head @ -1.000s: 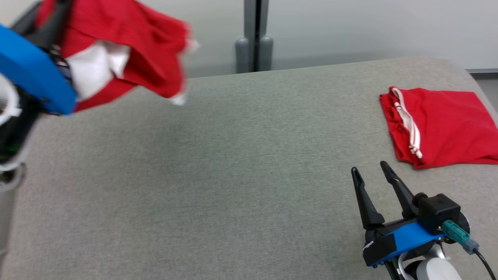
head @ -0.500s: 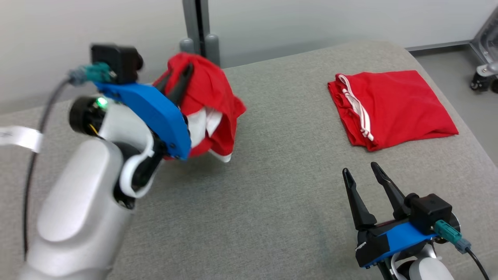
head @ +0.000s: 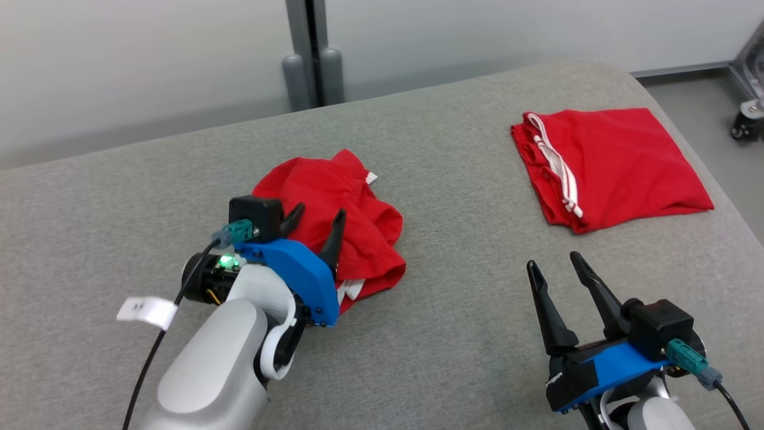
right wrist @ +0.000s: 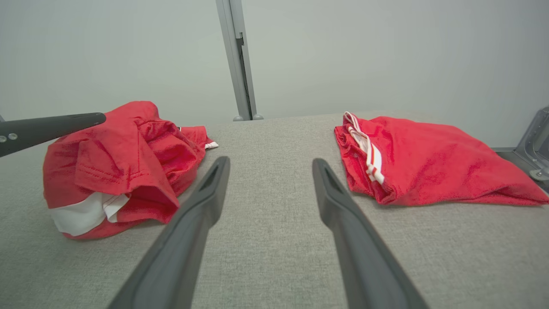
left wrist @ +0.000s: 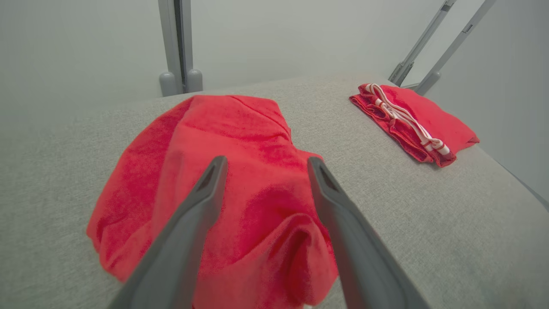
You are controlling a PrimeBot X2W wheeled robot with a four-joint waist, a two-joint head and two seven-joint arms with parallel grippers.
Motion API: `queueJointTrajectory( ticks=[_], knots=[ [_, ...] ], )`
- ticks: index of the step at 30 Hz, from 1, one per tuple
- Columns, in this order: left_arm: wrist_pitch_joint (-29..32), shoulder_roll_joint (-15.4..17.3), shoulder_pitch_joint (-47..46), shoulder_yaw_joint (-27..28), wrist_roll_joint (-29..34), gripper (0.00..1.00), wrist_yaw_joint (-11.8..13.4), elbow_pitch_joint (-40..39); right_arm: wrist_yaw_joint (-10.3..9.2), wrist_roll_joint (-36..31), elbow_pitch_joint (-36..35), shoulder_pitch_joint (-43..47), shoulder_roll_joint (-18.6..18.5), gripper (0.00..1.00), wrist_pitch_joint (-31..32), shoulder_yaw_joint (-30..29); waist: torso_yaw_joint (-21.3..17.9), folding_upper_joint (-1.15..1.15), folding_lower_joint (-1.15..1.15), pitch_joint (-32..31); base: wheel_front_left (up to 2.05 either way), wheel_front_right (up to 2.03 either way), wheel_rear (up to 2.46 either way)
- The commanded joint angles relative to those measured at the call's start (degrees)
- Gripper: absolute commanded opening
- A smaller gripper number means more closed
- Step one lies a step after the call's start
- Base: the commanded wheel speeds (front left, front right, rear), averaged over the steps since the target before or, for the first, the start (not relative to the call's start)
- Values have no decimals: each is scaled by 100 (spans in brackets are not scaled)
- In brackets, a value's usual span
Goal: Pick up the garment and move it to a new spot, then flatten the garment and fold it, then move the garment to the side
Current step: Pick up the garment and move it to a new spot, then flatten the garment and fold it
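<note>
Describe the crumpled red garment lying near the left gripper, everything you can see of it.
The crumpled garment is red, soft knit-looking cloth, bunched in a loose heap with folds and a stitched hem showing. White fabric peeks out at its near edge. It rests on the grey table, left of centre. The left gripper hangs open over it, fingers astride; whether they touch the cloth is unclear.
</note>
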Motion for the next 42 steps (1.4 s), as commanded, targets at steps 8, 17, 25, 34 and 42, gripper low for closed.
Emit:
queueJointTrajectory(
  ticks=[8, 17, 25, 34, 42],
  knots=[
    [-1721, 1, 689, 285, -26, 100, -236, -343, 1, -2, -105, 169, -47, 100, 88, -127, 578, 0, 0, -312, 0, 0, 0],
    [-2393, 195, 1469, 817, 149, 100, -218, -857, 1, -9, -204, 311, -55, 100, 190, -244, 925, 0, 0, -478, 0, 0, 0],
    [-2402, 35, 2375, 1961, 789, 100, -190, -1686, 1, -16, -244, 435, -34, 100, 245, -307, 1128, 0, 0, -581, 0, 0, 0],
    [-2404, 130, 2986, 2448, 1350, 100, -185, -1571, 1, -57, -189, 565, -24, 100, 309, -315, 1227, 0, 0, -728, 0, 0, 0],
    [-2404, 264, 3251, 2552, 1530, 100, -165, -1422, 1, -70, -82, 679, -33, 100, 344, -410, 1260, 0, 0, -797, 0, 0, 0]
  ],
)
